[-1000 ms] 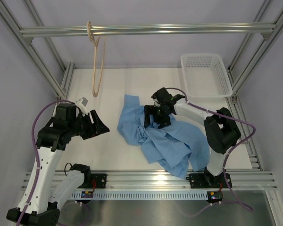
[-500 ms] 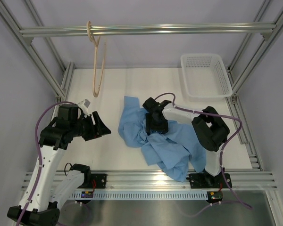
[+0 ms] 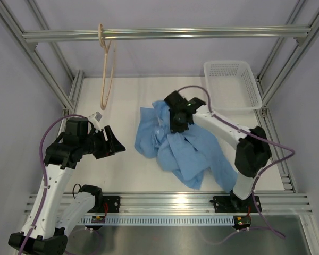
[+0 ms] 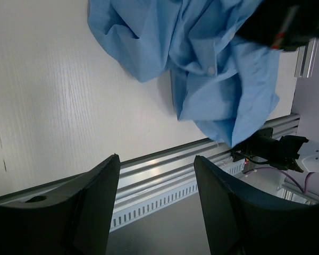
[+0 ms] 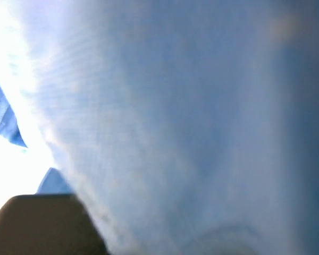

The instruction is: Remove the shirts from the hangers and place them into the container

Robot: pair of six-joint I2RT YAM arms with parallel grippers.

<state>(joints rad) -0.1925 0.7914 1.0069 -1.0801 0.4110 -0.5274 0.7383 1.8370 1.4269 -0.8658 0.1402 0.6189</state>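
Pinching the soft, light, floppy shirt (image 3: 191,154) at a bunched fold, the right pincer (image 3: 176,121) should expect trailing drape; the left pincer (image 4: 155,159) hangs spread, empty.

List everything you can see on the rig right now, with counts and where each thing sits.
shirt: one, light blue, crumpled mid-table, its top gathered at the right gripper
hanger: one, pale wood, bare, hooked on the overhead rail, far left
basket: one, white, perforated, far right corner of the table, nothing in it
table: one, white, under everything
overhead rail: one, silver, across the back
cables: two, purple, one along each arm
left gripper: one, black, open and empty, over bare table left of the shirt
right gripper: one, black, closed on the shirt's gathered top; cloth fills its wrist view
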